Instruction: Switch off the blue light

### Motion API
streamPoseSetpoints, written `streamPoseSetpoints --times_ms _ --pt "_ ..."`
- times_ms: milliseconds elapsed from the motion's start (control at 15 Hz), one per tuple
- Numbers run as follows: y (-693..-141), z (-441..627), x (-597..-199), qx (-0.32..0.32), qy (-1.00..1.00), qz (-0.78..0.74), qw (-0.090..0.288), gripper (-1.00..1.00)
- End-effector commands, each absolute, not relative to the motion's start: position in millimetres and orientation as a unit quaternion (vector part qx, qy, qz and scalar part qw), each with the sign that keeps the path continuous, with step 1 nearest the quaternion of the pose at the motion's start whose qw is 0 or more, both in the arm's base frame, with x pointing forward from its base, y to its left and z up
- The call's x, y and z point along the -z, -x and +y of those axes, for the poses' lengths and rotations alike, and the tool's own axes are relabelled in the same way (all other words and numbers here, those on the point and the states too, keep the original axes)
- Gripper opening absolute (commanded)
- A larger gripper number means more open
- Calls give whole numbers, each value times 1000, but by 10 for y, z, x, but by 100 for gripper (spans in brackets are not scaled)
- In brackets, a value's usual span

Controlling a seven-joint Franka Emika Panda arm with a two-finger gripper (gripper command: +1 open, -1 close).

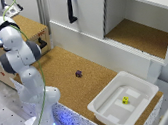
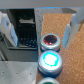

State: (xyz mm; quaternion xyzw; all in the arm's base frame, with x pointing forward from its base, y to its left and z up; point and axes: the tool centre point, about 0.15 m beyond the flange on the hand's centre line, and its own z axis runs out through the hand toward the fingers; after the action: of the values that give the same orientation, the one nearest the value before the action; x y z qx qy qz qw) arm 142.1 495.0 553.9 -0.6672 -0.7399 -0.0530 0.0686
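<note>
Currently my gripper (image 2: 42,22) hangs with its fingers spread wide, holding nothing, one finger (image 2: 6,26) and the other (image 2: 75,25) standing either side of a row of round buttons on a wooden box. The blue button (image 2: 51,60) is lit and sits between a dark red button (image 2: 50,41) and a green one (image 2: 49,81) that is barely in view. These neighbours lie just beside it, so a descent slightly off line risks pressing the red one instead. With fingers this far apart, neither tip is over the blue cap; I judge they should close first. Further out, a white tray (image 1: 138,87) and a cabinet (image 1: 85,17) stand well apart, posing no hazard.
</note>
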Motion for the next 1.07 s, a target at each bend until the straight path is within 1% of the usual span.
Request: streamPoseSetpoints --times_ms 0,133,400,467,733,867,933,1000 --pt "-1520 5387 -5393 -28 667 -744 24 -100" --pt "-1503 5347 -5287 -40 671 -740 26 -100" --pt "-1460 5364 -5179 -42 678 -733 37 -100" --pt "-1457 5361 -5126 -37 686 -725 52 -100" --pt "-1485 5295 -4835 -33 700 -711 66 -100" --pt "-1487 5294 -4786 -30 699 -711 65 -100" --pt "-1487 5310 -4735 -34 698 -712 70 -100" --pt "-1490 5341 -4662 -41 693 -716 67 -100"
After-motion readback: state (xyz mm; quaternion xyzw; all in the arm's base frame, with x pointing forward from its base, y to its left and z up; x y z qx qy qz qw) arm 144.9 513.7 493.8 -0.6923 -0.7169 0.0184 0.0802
